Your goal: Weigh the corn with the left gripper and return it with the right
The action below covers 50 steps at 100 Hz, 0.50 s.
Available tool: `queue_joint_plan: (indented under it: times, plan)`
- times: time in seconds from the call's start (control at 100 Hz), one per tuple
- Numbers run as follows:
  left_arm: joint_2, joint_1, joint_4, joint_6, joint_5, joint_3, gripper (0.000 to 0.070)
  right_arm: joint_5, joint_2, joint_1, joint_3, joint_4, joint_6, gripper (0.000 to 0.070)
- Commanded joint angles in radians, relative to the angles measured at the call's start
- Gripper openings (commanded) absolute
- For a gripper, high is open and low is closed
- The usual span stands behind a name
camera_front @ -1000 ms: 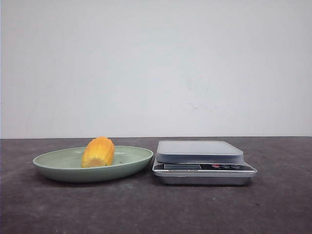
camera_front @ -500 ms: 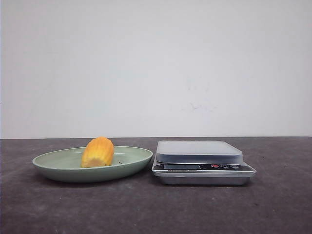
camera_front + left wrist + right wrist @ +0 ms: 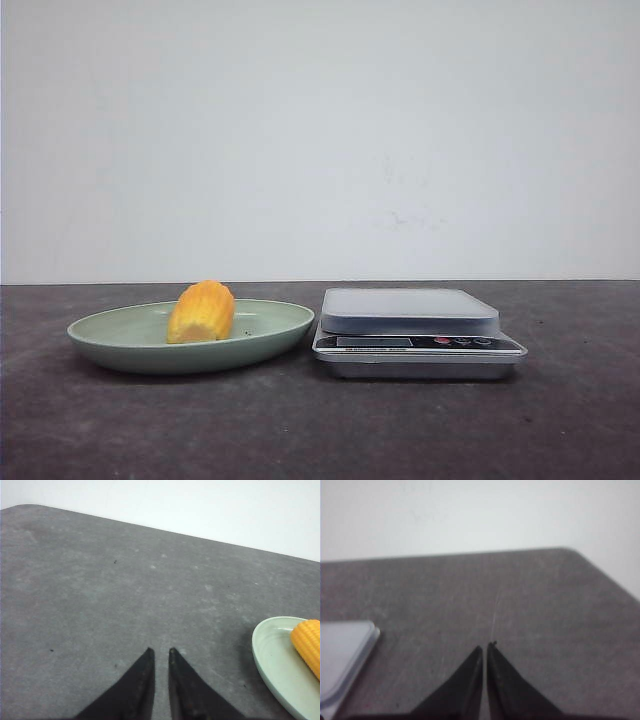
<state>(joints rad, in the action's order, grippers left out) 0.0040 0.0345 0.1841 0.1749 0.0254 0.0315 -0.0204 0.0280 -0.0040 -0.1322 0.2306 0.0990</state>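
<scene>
Corn (image 3: pixel 202 312) lies on the plate (image 3: pixel 120 345), scale (image 3: pixel 410 312) just beside at 3 o'clock. Left gripper (image 3: pixel 160 652) nearly pressed together, right gripper (image 3: pixel 485 647) pressed together, both empty. Spread left wide, grip across the cob.

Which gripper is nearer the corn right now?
The left gripper: its view shows the yellow-orange corn cob on the pale green plate; the right gripper sees neither.
</scene>
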Motion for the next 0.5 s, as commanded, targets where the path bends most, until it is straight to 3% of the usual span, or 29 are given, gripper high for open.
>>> queue_joint_plan:
  times: [0.0,0.49]
  plan:
    - [-0.001,0.001,0.004,-0.009,-0.003,-0.018,0.0,0.003,-0.026,0.0,0.039,-0.033,-0.013,0.0008]
    - [-0.001,0.001,0.004,-0.009,-0.003,-0.018,0.0,0.005,-0.024,0.002,0.119,-0.05,-0.07,0.0008]
